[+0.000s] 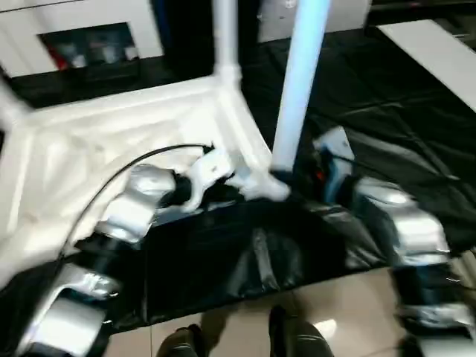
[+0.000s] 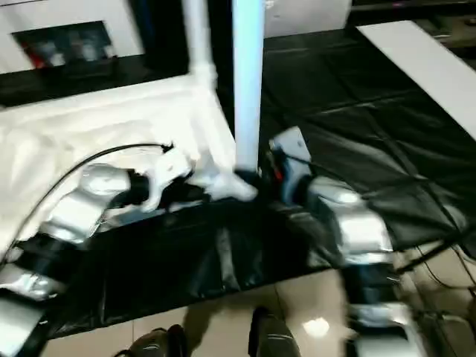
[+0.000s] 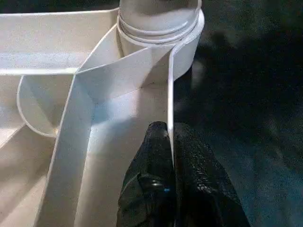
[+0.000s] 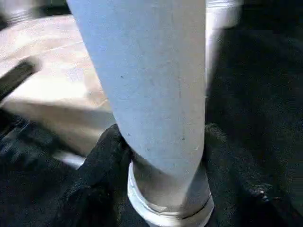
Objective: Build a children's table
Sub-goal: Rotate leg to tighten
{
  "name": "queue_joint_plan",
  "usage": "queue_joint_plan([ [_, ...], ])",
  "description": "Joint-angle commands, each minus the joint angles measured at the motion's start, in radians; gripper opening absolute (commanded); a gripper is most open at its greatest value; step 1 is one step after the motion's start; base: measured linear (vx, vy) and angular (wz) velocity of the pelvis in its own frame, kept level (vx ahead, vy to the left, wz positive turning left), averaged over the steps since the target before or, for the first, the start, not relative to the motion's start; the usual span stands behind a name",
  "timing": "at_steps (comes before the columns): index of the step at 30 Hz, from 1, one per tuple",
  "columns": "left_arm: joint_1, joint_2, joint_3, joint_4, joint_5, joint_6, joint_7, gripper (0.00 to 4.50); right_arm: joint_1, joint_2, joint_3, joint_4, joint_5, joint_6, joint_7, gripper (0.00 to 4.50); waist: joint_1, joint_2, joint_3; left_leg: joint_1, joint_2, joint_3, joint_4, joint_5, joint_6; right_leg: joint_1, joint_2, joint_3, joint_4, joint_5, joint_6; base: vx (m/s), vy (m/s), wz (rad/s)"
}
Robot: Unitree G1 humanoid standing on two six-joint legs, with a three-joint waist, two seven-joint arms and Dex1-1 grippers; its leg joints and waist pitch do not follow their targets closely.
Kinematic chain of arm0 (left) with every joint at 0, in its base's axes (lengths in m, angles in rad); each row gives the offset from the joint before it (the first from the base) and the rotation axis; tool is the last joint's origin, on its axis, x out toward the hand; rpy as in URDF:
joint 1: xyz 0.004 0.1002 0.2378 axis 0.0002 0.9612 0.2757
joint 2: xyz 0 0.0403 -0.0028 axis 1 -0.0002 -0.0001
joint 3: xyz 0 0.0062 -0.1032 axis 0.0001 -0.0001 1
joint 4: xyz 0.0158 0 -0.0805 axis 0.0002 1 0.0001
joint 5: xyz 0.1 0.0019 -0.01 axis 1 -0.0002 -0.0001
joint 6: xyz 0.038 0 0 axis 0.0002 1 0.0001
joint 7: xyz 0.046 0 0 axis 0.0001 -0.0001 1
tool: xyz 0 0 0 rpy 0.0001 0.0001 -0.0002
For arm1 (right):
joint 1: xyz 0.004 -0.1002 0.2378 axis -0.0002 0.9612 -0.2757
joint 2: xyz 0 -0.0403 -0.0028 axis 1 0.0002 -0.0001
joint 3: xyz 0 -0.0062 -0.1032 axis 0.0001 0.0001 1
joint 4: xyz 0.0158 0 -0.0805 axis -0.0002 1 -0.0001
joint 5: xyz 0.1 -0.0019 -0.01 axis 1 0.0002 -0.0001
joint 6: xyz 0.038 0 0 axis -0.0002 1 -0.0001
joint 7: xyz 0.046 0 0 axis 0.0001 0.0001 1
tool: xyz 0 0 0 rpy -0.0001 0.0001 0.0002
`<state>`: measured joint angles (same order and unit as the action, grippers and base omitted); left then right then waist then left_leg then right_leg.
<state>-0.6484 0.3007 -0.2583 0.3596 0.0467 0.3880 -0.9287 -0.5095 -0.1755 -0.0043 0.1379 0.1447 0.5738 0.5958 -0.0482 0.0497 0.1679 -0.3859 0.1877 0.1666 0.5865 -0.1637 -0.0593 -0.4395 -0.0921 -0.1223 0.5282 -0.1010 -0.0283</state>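
A: Lying upside down on the black sheet-covered work surface (image 1: 401, 149), in the left half of the left eye frame: the white plastic rectangular table top (image 1: 82, 156), ribbed underside facing up.

B: And standing in the far corner socket, at top centre of that frame, one long round tapered white leg (image 1: 225, 33), upright.

A: Yes. Rising beside it, right of centre, a second long round white leg (image 1: 297, 89), slightly tilted, lower end at the near corner of the top.

B: Left gripper (image 3: 170, 137)?

A: Black fingers (image 3: 151, 165) pressed together on the thin white rim wall of the top, one finger on each side, just below the corner socket in the left wrist frame.

B: Right gripper (image 4: 161, 156)?

A: Fingers (image 4: 102, 156) closed around the lower end of the second leg, near its ribbed collar, at the bottom centre of the right wrist frame.

B: Whether that end sits inside the socket already?

A: Cannot tell.

B: Anything else?

A: Dark shoes (image 1: 297, 335) on the pale floor (image 1: 349, 297), at the bottom centre of the left eye frame.
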Motion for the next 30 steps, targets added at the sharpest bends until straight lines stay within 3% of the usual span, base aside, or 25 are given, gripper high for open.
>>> queue_joint_plan([
  [1, -0.04, -0.081, 0.001, -0.044, 0.008, 0.045, 0.114, 0.0, -0.016, 0.123, 0.066, -0.002, 0.018, 0.058, -0.078, 1.98, -0.005, 0.0, -0.067, 0.031, 0.013, -0.018, -0.063, -0.388, 0.057, 0.057, -0.041, 0.006, -0.105, -0.692, -0.032, 0.0, 0.0, 0.0],
  [2, -0.05, -0.114, 0.014, -0.038, 0.014, 0.067, 0.167, 0.0, -0.026, 0.16, 0.058, 0.009, 0.01, 0.061, -0.129, 1.98, -0.012, 0.0, -0.068, 0.028, 0.015, -0.026, -0.065, -0.414, 0.053, 0.066, -0.041, -0.009, -0.111, -0.686, -0.023, 0.0, 0.0, 0.0],
  [3, -0.052, -0.119, 0.016, -0.038, 0.016, 0.07, 0.175, 0.0, -0.027, 0.166, 0.057, 0.01, 0.009, 0.062, -0.137, 1.98, -0.016, 0.002, -0.066, 0.026, 0.019, -0.027, -0.068, -0.425, 0.05, 0.07, -0.041, -0.01, -0.109, -0.677, -0.019, 0.0, 0.0, 0.0],
  [4, -0.058, -0.145, 0.027, -0.035, 0.022, 0.089, 0.216, 0.0, -0.033, 0.193, 0.052, 0.015, 0.005, 0.067, -0.178, 2.53, -0.018, 0.007, -0.068, 0.029, 0.025, -0.033, -0.073, -0.448, 0.051, 0.075, -0.045, -0.015, -0.108, -0.649, -0.016, -0.009, 0.058, -0.04],
  [6, -0.072, -0.177, 0.035, -0.029, 0.022, 0.101, 0.255, 0.0, -0.033, 0.21, 0.049, 0.032, 0.008, 0.027, -0.198, 2.67, -0.029, 0.01, -0.062, 0.039, 0.04, -0.041, -0.086, -0.532, 0.046, 0.076, -0.048, -0.018, -0.104, -0.589, -0.029, 0.0, 0.0, 0.0],
  [7, -0.073, -0.177, 0.035, -0.029, 0.022, 0.101, 0.255, 0.0, -0.033, 0.21, 0.048, 0.032, 0.008, 0.025, -0.198, 2.77, -0.031, 0.009, -0.063, 0.039, 0.039, -0.041, -0.086, -0.539, 0.044, 0.075, -0.05, -0.015, -0.102, -0.582, -0.033, 0.0, 0.0, 0.0],
  [10, -0.073, -0.154, 0.026, -0.036, 0.027, 0.095, 0.24, 0.0, -0.02, 0.181, 0.037, 0.03, 0.004, -0.003, -0.173, 3.04, -0.029, 0.004, -0.067, 0.026, 0.018, -0.033, -0.075, -0.44, 0.056, 0.077, -0.067, -0.002, -0.1, -0.595, -0.051, 0.0, 0.0, 0.0],
  [13, -0.042, -0.082, -0.006, -0.06, 0.046, 0.056, 0.166, 0.0, 0.012, 0.095, 0.042, 0.016, -0.044, -0.068, -0.135, 3.2, -0.019, 0.005, -0.078, 0.014, 0.024, -0.03, -0.074, -0.335, 0.081, 0.082, -0.066, 0.012, -0.08, -0.485, -0.096, 0.0, 0.0, 0.0],
  [15, -0.027, -0.06, -0.015, -0.072, 0.053, 0.042, 0.139, 0.0, 0.025, 0.067, 0.042, 0.007, -0.054, -0.093, -0.115, 3.56, -0.012, 0.004, -0.082, 0.016, 0.027, -0.023, -0.072, -0.295, 0.094, 0.077, -0.063, 0.022, -0.069, -0.412, -0.126, 0.0, 0.0, 0.0],
  [16, -0.005, -0.022, -0.027, -0.084, 0.055, 0.014, 0.092, 0.0, 0.046, 0.024, 0.029, -0.014, -0.043, -0.122, -0.062, 3.6, -0.009, -0.001, -0.084, 0.008, 0.025, -0.022, -0.07, -0.268, 0.105, 0.084, -0.063, 0.026, -0.059, -0.378, -0.149, 0.0, 0.0, 0.0],
  [18, 0.009, 0.004, -0.032, -0.091, 0.053, 0.005, 0.065, 0.0, 0.06, -0.011, 0.02, -0.027, -0.025, -0.127, -0.015, 3.63, -0.006, -0.004, -0.091, -0.001, 0.02, -0.019, -0.062, -0.217, 0.131, 0.092, -0.063, 0.031, -0.047, -0.341, -0.161, 0.025, -0.03, 0.01],
  [19, 0.019, 0.029, -0.04, -0.091, 0.051, -0.021, 0.031, 0.0, 0.067, -0.049, 0.019, -0.025, -0.027, -0.141, 0.018, 3.86, -0.002, -0.007, -0.093, -0.003, 0.017, -0.017, -0.057, -0.193, 0.145, 0.09, -0.061, 0.033, -0.045, -0.337, -0.167, 0.043, -0.072, 0.04],
  [21, 0.03, 0.064, -0.052, -0.08, 0.049, -0.089, -0.02, 0.0, 0.075, -0.098, 0.015, -0.011, -0.018, -0.169, 0.083, 3.86, 0.007, -0.006, -0.092, -0.004, 0.015, -0.014, -0.053, -0.174, 0.153, 0.086, -0.06, 0.034, -0.043, -0.355, -0.164, 0.037, -0.073, 0.02],
  [22, 0.035, 0.079, -0.058, -0.073, 0.044, -0.13, -0.051, 0.0, 0.079, -0.119, 0.013, -0.008, -0.005, -0.181, 0.126, 3.86, 0.011, -0.003, -0.093, -0.008, 0.017, -0.014, -0.053, -0.149, 0.153, 0.092, -0.056, 0.034, -0.038, -0.342, -0.162, 0.021, -0.068, 0.0],
  [23, 0.037, 0.084, -0.059, -0.071, 0.04, -0.134, -0.061, 0.0, 0.08, -0.128, 0.014, -0.007, 0.0, -0.187, 0.146, 3.86, 0.016, 0.0, -0.093, -0.001, 0.02, -0.014, -0.053, -0.146, 0.155, 0.086, -0.055, 0.033, -0.04, -0.334, -0.162, 0.021, -0.068, 0.0],
  [25, 0.046, 0.111, -0.072, -0.067, 0.019, -0.18, -0.127, 0.0, 0.086, -0.169, 0.019, -0.007, 0.025, -0.214, 0.24, 3.86, 0.021, -0.005, -0.089, -0.002, 0.021, -0.012, -0.054, -0.146, 0.155, 0.088, -0.052, 0.03, -0.041, -0.343, -0.159, 0.0, 0.0, 0.0],
  [30, 0.054, 0.181, -0.118, -0.047, 0.007, -0.301, -0.256, 0.0, 0.09, -0.261, 0.038, 0.011, 0.079, -0.289, 0.431, 3.86, 0.036, -0.002, -0.088, 0.01, 0.031, -0.015, -0.059, -0.172, 0.147, 0.082, -0.05, 0.03, -0.042, -0.373, -0.156, 0.0, 0.0, 0.0],
])
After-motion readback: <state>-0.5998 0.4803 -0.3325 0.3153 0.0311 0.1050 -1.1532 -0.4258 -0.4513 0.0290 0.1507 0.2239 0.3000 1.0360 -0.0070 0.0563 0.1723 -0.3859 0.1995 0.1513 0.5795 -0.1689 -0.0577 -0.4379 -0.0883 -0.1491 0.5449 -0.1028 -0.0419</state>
